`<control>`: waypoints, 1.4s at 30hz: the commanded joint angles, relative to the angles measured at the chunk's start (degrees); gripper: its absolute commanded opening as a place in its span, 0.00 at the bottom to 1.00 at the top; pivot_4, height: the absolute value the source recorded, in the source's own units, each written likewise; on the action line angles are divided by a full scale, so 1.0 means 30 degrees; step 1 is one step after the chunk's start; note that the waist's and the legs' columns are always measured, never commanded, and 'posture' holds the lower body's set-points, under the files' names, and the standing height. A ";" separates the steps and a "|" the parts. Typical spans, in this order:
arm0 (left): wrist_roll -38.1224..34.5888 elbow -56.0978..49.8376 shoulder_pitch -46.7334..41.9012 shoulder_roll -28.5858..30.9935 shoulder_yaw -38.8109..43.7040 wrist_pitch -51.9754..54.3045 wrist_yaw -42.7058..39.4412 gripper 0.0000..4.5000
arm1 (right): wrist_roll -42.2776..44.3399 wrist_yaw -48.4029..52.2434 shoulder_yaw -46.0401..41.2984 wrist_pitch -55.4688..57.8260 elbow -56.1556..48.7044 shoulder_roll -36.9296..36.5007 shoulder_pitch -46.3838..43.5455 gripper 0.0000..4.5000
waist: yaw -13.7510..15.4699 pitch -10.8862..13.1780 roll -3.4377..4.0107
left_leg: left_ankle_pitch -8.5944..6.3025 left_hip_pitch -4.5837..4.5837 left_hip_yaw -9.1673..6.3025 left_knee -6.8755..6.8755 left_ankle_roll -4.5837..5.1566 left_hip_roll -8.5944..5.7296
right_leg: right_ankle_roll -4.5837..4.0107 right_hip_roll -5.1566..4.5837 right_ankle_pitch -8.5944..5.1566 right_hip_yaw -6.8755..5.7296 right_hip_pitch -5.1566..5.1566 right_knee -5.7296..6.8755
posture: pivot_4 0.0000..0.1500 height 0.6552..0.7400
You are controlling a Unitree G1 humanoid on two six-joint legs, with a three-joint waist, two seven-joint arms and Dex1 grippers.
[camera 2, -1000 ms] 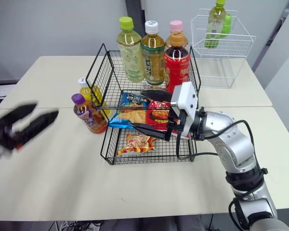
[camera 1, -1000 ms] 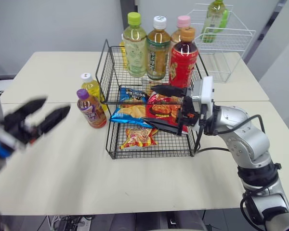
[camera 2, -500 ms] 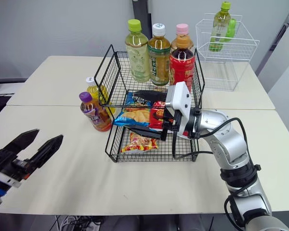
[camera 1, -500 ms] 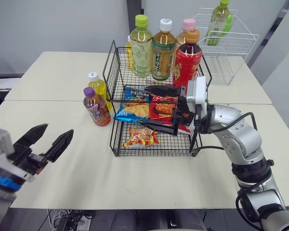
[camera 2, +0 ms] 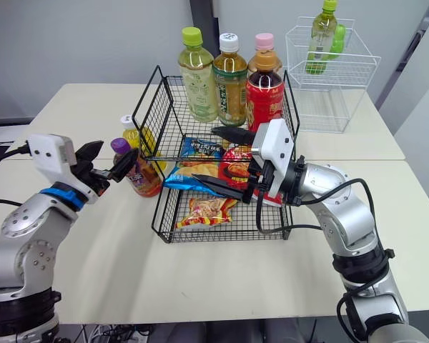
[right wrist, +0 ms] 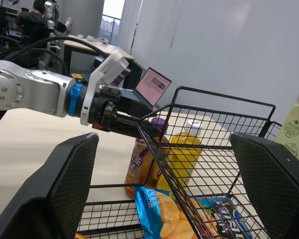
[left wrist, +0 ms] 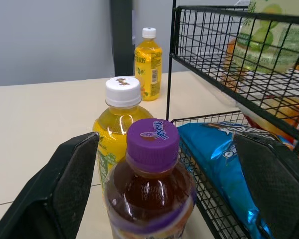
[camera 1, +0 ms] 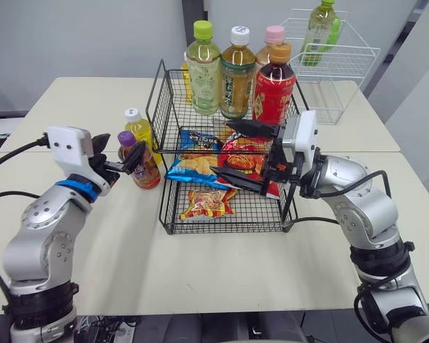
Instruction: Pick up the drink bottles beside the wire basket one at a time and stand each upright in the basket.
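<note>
Left gripper (camera 1: 119, 150) is spread wide, and the purple-capped brown drink bottle (left wrist: 152, 199) stands right between its fingers, seemingly untouched, on the beige table (camera 1: 93, 107) just beside the black wire basket (camera 1: 161, 93). Right gripper (camera 1: 223, 148) is spread open too, at the basket's front.

Head cam is a stereo pair mounted high, looking forward and down over the desk (camera 1: 93, 250). Both eyes give pretty much the same shot, wire basket (camera 1: 225, 207) in the middle, just offset sideways. Left wrist cam sits low and really close, looking along its own fingers (left wrist: 65, 184) at the purple-capped bottle (left wrist: 152, 189), with the basket's side just past it. Right wrist cam faces back the other way through the basket wires, so it shares that bottle, the yellow bottle (right wrist: 187, 154) and the left end effector (camera 2: 118, 148) with the head views.
</note>
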 commanded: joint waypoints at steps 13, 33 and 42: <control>0.2258 0.2828 -0.2114 -0.0375 -0.1490 -0.2152 0.0039 0.99 | 0.0164 -0.0856 -0.0747 0.0188 -0.1661 -0.0590 0.0529 1.00 | 0.0008 0.0001 0.0001 | 0.0000 -0.0009 -0.0008 -0.0003 0.0000 -0.0001 | 0.0012 -0.0002 -0.0006 -0.0009 -0.0003 -0.0013 | 1.00 1.00; 0.2164 0.3244 -0.2214 -0.0227 -0.0743 -0.2457 -0.0502 0.31 | 0.0221 -0.1060 -0.0645 0.0162 -0.1861 -0.0612 0.0618 1.00 | 0.0006 0.0001 0.0001 | 0.0000 -0.0011 -0.0010 -0.0009 0.0000 -0.0002 | 0.0017 -0.0004 -0.0007 -0.0009 -0.0003 -0.0020 | 1.00 1.00; -0.2829 0.1131 -0.2637 0.3230 0.2477 0.0392 -0.4361 0.31 | 0.0655 -0.0835 -0.0747 -0.0068 -0.1688 -0.0347 0.0497 1.00 | -0.0035 0.0015 -0.0008 | 0.0002 -0.0131 -0.0018 -0.0033 -0.0002 0.0010 | 0.0008 0.0004 -0.0003 -0.0023 -0.0121 -0.0036 | 1.00 1.00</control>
